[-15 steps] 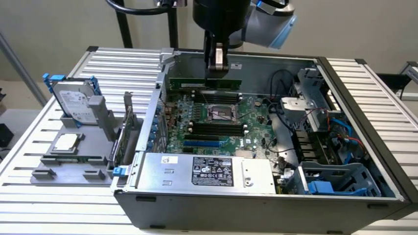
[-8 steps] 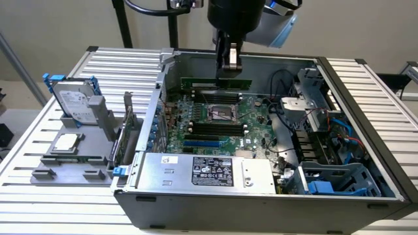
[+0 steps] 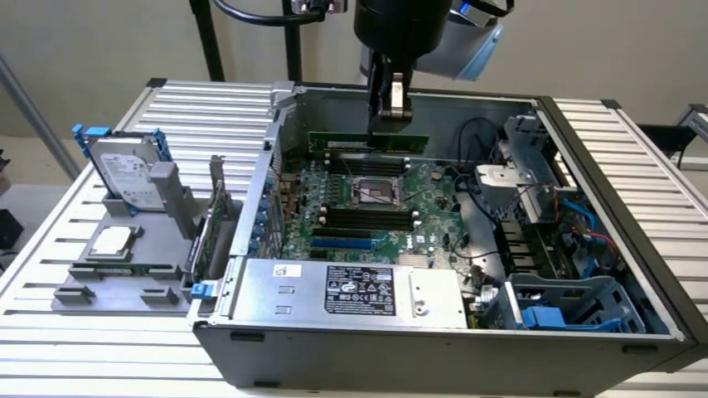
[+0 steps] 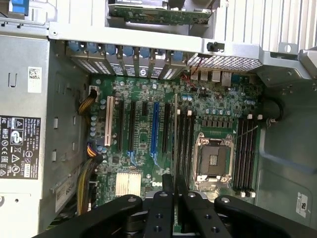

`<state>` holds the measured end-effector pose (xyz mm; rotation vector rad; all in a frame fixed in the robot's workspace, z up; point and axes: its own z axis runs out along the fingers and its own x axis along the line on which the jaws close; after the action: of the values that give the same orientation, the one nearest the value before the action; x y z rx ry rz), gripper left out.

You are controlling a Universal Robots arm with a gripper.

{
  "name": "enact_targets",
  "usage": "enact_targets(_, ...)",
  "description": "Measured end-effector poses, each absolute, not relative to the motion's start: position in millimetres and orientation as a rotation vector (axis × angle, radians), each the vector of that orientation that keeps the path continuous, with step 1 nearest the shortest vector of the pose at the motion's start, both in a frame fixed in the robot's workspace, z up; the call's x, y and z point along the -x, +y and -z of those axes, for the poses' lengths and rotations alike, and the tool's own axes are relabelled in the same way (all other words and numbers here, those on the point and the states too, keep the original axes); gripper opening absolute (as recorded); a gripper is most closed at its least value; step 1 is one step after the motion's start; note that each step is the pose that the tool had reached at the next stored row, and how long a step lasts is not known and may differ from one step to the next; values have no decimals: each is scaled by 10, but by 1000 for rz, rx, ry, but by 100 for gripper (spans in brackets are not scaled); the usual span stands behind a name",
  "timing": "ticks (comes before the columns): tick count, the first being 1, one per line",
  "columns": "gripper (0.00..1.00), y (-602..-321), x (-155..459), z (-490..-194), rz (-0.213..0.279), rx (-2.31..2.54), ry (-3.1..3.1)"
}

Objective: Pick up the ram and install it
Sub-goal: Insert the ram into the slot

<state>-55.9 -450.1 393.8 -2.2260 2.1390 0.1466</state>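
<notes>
**Ram clamped in gripper, hanging over the motherboard**

The ram (image 3: 367, 143) is hanging long side level inside the open case (image 3: 443, 356), at 12 o'clock of the CPU socket (image 3: 376, 192) in the exterior view. The gripper (image 3: 390, 126) is pointing straight down onto it, fingers clamping its top edge about mid-length.

In the wrist view the ram (image 4: 175, 134) is showing edge-on as a thin line running out from the gripper (image 4: 175, 184). It is lying over the motherboard (image 4: 143, 139), just beside the black slots (image 4: 185, 144) next to the CPU socket (image 4: 214, 158). It is not touching a slot.

Back in the exterior view, the power supply (image 3: 348, 290) is sitting at 6 o'clock of the socket, against the case's near wall. At 9 o'clock of the case, a gray fixture (image 3: 111, 292) is resting on the slatted table (image 3: 66, 356). It is carrying a hard drive (image 3: 124, 170) in a blue frame, standing tilted. An expansion card (image 3: 215, 211) is standing on edge at 3 o'clock of the drive, near the case wall.
</notes>
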Motion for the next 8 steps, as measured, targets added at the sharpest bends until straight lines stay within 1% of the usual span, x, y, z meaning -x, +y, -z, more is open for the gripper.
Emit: enact_targets(8, 13, -4501, 559, -3939, -146, 2226, 2139)
